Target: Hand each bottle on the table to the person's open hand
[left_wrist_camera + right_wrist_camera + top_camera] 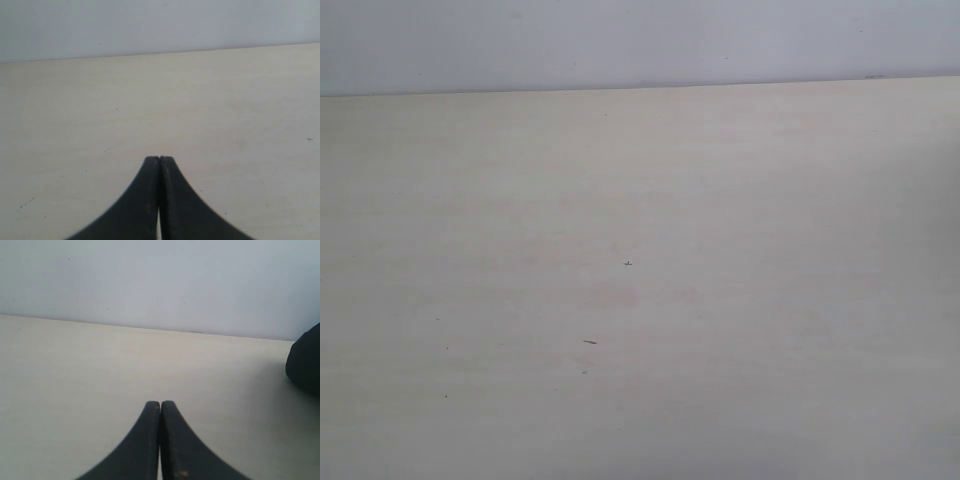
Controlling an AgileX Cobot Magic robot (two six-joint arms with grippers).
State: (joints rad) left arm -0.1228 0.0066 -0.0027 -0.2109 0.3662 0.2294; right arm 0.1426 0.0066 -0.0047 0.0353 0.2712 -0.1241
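A plain pale grey-blue wall [620, 40] is seen across the upper part of the exterior view, with no markings. In the right wrist view a dark rounded shape [306, 360] is cut off by the frame edge, just below the wall's foot. What it is cannot be told.

Bench [720, 200] was a pale wood-grain surface, smooth and matt, flecked with tiny dark specks, wall [620, 40] behind looked plain matt off-white, left gripper [159, 159] and right gripper [160, 404] were smooth matt black
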